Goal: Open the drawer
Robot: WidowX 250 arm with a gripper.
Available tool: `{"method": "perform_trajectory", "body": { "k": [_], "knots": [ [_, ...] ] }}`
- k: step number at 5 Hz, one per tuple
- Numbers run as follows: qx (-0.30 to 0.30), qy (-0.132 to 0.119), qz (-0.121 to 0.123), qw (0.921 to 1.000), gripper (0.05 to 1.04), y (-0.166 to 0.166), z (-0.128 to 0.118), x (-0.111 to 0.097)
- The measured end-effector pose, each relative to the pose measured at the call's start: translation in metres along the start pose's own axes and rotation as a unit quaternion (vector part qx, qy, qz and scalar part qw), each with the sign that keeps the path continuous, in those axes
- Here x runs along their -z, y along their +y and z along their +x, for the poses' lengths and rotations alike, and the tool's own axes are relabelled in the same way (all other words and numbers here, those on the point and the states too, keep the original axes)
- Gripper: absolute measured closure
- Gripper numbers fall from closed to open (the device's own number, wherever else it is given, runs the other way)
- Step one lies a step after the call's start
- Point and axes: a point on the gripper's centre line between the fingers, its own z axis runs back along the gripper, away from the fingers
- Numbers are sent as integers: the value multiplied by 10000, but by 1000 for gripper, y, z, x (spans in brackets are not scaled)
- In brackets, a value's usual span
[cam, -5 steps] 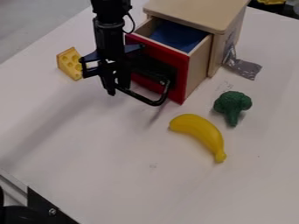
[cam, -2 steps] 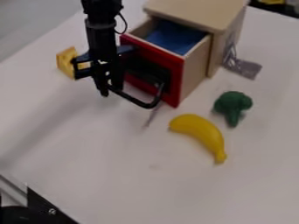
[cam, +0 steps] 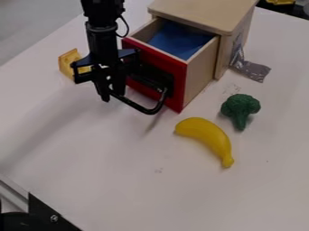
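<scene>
Where it juts from the wooden cabinet [cam: 202, 13], the drawer [cam: 179, 77] is partly open: red front, pale wood sides, blue inside. Gripper [cam: 111, 95] points down at the left end of the black handle [cam: 149, 111]; can't tell if jaws are apart or clamped. Vs first frame: drawer further out, gripper shifted left in view.

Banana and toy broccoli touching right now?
Apart. The camera view shows white tabletop between the banana's outer curve and the stem of the toy broccoli.
</scene>
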Motion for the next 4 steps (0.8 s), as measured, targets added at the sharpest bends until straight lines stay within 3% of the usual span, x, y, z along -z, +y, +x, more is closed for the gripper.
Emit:
{"method": "perform_trajectory", "body": {
  "k": [4],
  "knots": [
    [59,15,70,10000,838,1,-3,2]
  ]
}}
